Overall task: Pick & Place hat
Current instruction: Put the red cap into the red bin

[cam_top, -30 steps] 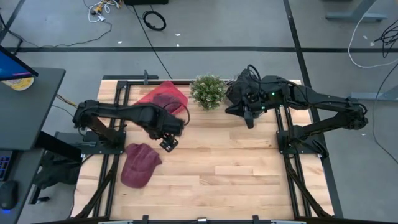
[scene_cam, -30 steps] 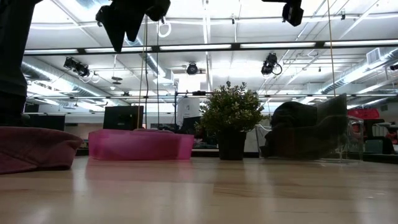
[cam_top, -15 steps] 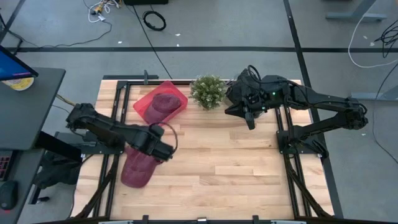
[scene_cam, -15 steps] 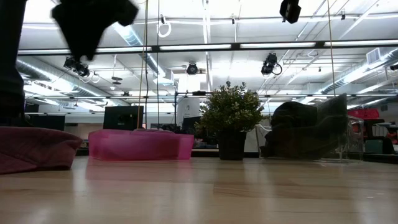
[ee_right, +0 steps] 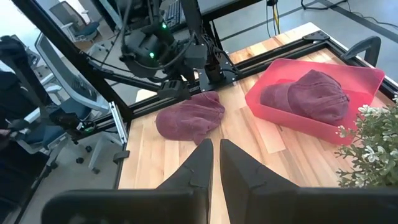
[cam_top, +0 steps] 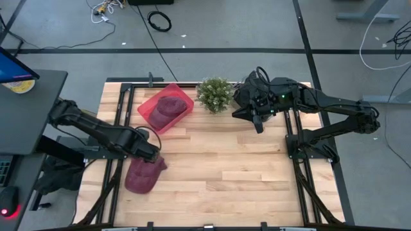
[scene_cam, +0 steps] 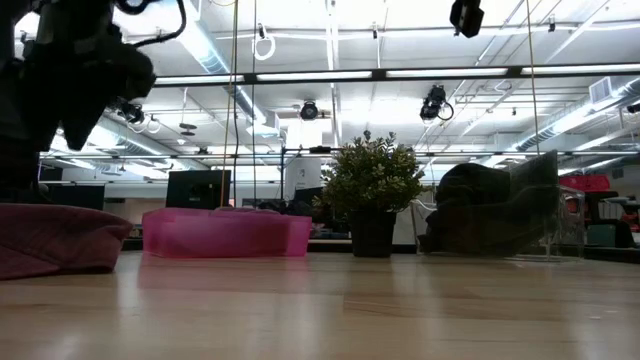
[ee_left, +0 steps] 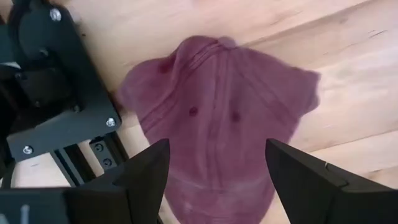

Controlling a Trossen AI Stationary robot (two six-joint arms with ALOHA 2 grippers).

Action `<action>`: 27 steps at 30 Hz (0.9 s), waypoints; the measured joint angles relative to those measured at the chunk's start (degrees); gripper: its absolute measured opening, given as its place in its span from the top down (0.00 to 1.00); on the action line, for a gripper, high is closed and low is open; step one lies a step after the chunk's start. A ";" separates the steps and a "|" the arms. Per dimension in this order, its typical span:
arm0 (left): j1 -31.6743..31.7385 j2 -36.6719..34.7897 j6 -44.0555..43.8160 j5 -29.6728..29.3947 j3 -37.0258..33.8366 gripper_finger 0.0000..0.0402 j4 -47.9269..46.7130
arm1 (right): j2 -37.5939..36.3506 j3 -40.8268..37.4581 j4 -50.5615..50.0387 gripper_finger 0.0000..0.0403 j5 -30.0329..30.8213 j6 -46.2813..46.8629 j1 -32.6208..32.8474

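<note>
A maroon hat (cam_top: 142, 173) lies flat on the wooden table near its left edge; it also shows in the left wrist view (ee_left: 217, 118) and the low view (scene_cam: 50, 238). My left gripper (cam_top: 149, 153) hovers just above it, open, with one finger on each side of the hat's crown (ee_left: 217, 180) and clear of it. A second maroon hat (cam_top: 168, 106) lies in a pink bin (cam_top: 149, 114) at the far left. My right gripper (cam_top: 258, 126) is shut and empty, held high beside the plant; it also shows in the right wrist view (ee_right: 216, 165).
A small potted plant (cam_top: 215, 94) stands at the far middle of the table. In the low view a clear container (scene_cam: 500, 215) with something dark in it stands at the far right. Black frame rails (cam_top: 115, 160) run along the table's left and right edges.
My left gripper has moved from beside the pink bin toward the table's near left and come down over the maroon hat on the table. The hat has not moved.
</note>
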 joint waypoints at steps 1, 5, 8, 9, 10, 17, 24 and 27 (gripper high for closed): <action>0.04 -0.31 -0.09 0.33 -0.87 0.34 0.63 | 0.00 0.00 0.01 0.92 0.00 0.16 0.00; 0.22 -0.30 -0.09 0.40 -2.98 0.33 2.79 | 0.00 0.00 0.01 0.92 0.00 0.51 0.00; 0.22 -0.10 -0.09 0.38 -3.37 0.31 5.21 | 0.00 0.00 0.00 0.92 0.01 1.39 0.00; 0.17 -0.10 -0.05 0.38 -3.39 0.30 5.36 | 0.00 0.00 0.01 0.92 0.02 1.58 0.00; 0.17 -0.10 -0.04 0.38 -3.41 0.29 5.29 | 0.00 0.00 0.00 0.92 0.03 1.59 0.00; -0.38 1.17 -0.06 2.42 -3.42 0.24 7.58 | 0.00 0.00 0.00 0.92 0.47 2.00 0.00; -1.57 3.33 0.37 5.70 -6.97 0.22 10.74 | 0.00 0.00 0.05 0.92 0.48 2.00 0.00; -1.57 3.44 0.18 6.92 -9.65 0.22 15.15 | 0.00 0.00 0.10 0.92 0.48 2.00 0.00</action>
